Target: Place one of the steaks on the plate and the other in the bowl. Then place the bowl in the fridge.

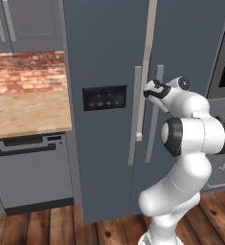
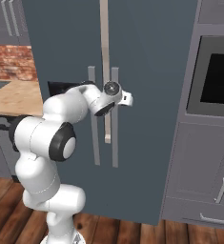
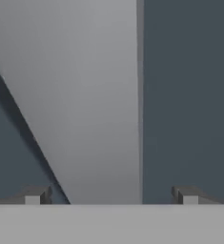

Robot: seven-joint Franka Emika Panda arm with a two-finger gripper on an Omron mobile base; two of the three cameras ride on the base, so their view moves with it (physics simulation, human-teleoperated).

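1. The tall slate blue-grey double-door fridge [image 1: 109, 57] has smooth matte fronts. It stands upright between a light wooden counter [image 1: 23, 112] and a grey cabinet column holding a dark-glass oven [image 2: 218, 78].
2. Two long, flat silver vertical handles [image 1: 134, 115] run down either side of the central door seam. A pale beige strip [image 1: 145, 72] hangs down between them in both base views.
3. On the left door sits a black rectangular panel [image 1: 104, 97] with a row of small blue lights.
4. The white, glossy, rounded arm with dark joints reaches up from the base. Its end effector [image 1: 147, 91] is at the door seam, level with the upper part of the handles.
5. In the hand view the two small dark fingertips [image 3: 35, 194] stand far apart at the bottom corners: the end effector is spread wide and grasps nothing. Between them rises a broad, smooth light-grey bar, wide at the top and narrow at the bottom, against the dark blue-grey door surface [image 3: 189, 95]. The tips do not touch the bar.
6. Behind the counter is a rough red-brick wall [image 1: 28, 72], and above it grey cabinets with slim metal pulls.
7. Under the counter sits a low grey dishwasher [image 1: 32, 172] with a dark recessed handle slot.
8. The floor [image 1: 47, 227] is of warm brown wooden planks with visible grain.
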